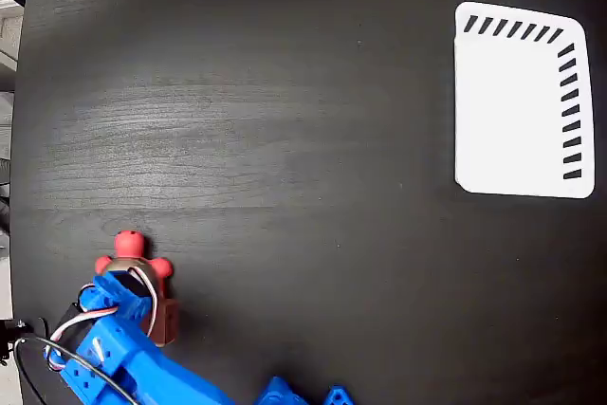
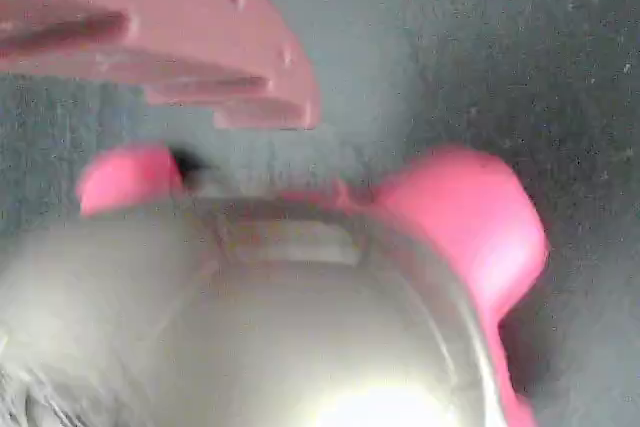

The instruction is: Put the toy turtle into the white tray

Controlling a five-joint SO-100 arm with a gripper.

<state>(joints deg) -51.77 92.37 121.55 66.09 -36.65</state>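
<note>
Toy turtle [image 1: 133,258]: being covered by the gripper [image 1: 142,303] at the table's [image 1: 285,139] lower left in the fixed view; grasp and jaw opening cannot be told. White tray [image 1: 517,111]: lying empty, well apart at upper right. Lift, carry and release are being left undone.

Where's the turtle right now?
In the fixed view the toy turtle sits at the lower left of the black table, partly under the blue arm's gripper, far from the white tray at upper right.
</note>
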